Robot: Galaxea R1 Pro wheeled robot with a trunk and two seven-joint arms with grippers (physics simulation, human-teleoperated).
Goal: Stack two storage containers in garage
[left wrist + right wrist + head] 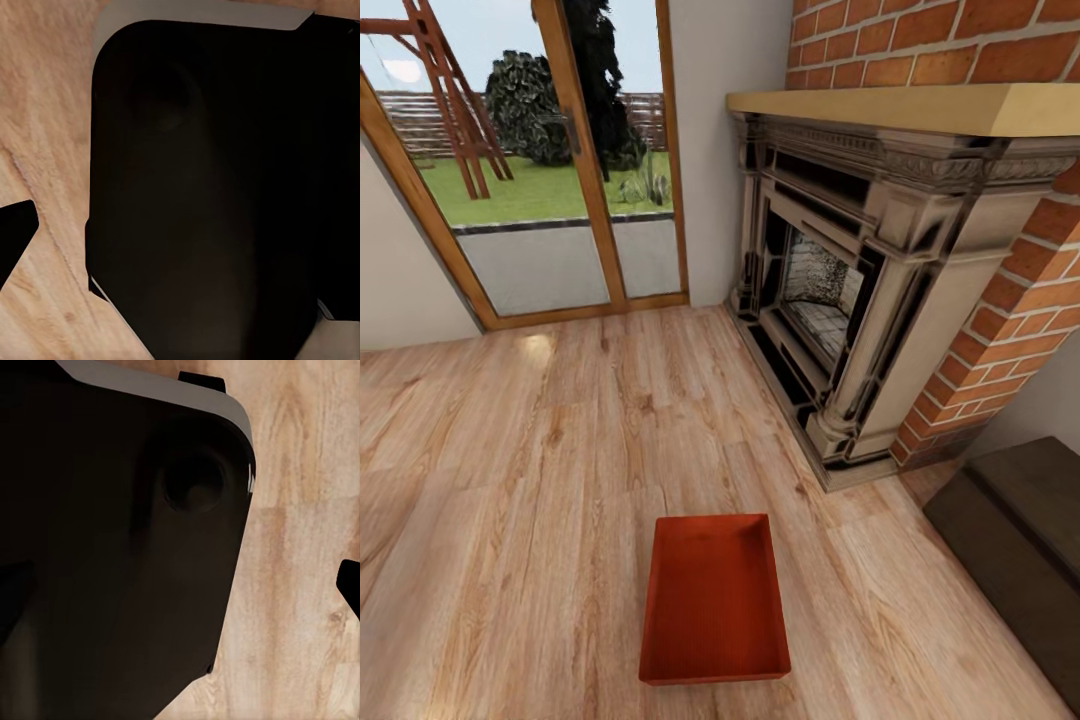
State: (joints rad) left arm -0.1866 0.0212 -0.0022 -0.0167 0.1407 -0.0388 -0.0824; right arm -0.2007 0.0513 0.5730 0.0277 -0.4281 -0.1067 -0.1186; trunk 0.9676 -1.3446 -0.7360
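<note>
Wood-plank floor (560, 450) bears bin (715, 600) near fireplace (840, 300)

One storage container (714, 600) lies on the plank floor (540, 450) at about six o'clock from the middle of the head view, its long sides running toward twelve. Beyond it, at around two o'clock, the fireplace (840, 290) stands against the brick chimney wall (1000, 330), with the mantel shelf (910, 105) on top of it. At eleven o'clock the glazed doors (550, 160) close the far wall, with a lawn (530, 190) and a wooden frame (455, 100) behind them outside. A low cabinet (1015, 545) sits at four o'clock, right of the container and well apart from it, just before the brickwork.
</note>
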